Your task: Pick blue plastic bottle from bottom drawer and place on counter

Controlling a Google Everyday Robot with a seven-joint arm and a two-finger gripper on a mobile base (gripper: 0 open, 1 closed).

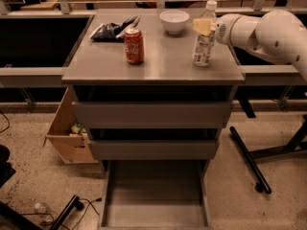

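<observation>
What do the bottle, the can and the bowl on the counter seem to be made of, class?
Blue plastic bottle: clear plastic, see-through, white cap; the gripper sits at its shoulder. Red soda can: likely metal, printed, silvery top. Bowl: white, glossy, perhaps ceramic. Counter: smooth grey, material unclear.

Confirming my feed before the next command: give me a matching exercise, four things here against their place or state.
1. blue plastic bottle
2. bottom drawer
3. soda can
4. gripper

A. pulled open, lowest on the cabinet
B. red, standing near the dark bag
C. upright on the right part of the counter
D. at the bottle's shoulder, above the counter

Pairs: 1-C, 2-A, 3-B, 4-D.
</observation>
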